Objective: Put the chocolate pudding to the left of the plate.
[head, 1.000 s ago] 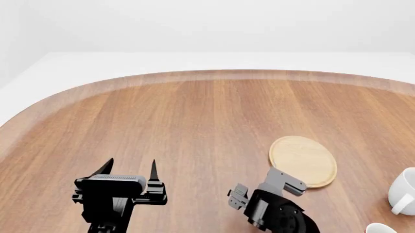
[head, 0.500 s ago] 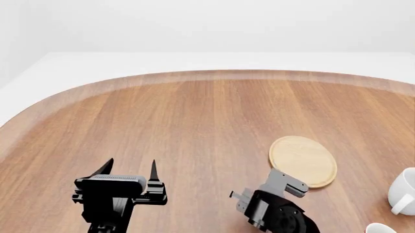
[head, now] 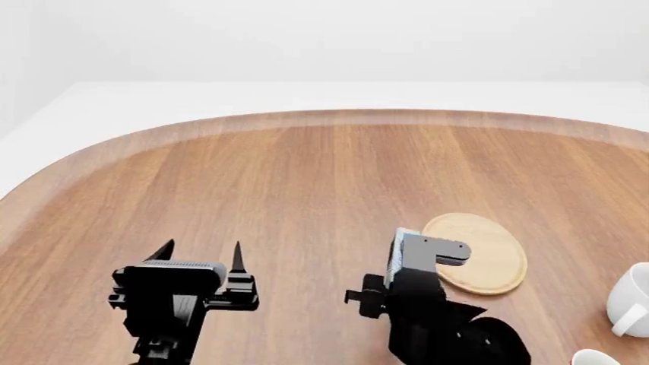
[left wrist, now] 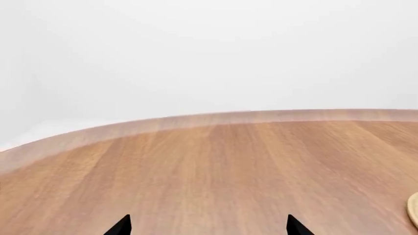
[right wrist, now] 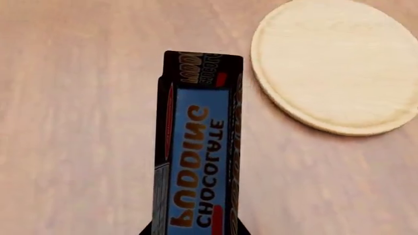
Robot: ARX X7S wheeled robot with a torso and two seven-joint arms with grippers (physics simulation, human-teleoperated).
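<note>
Head view: right gripper [head: 406, 262] clamped on chocolate pudding [head: 403, 255], carton held just left of plate [head: 495, 262], height above table [head: 304, 182] unclear. Right wrist view: pudding [right wrist: 199, 147] beside plate rim [right wrist: 339, 63], apart from it. Left gripper [head: 201, 258] idle, jaws apart, well left of plate. Risk: tall thin carton tipping onto plate on release, if set down tilted or dropped.
</note>
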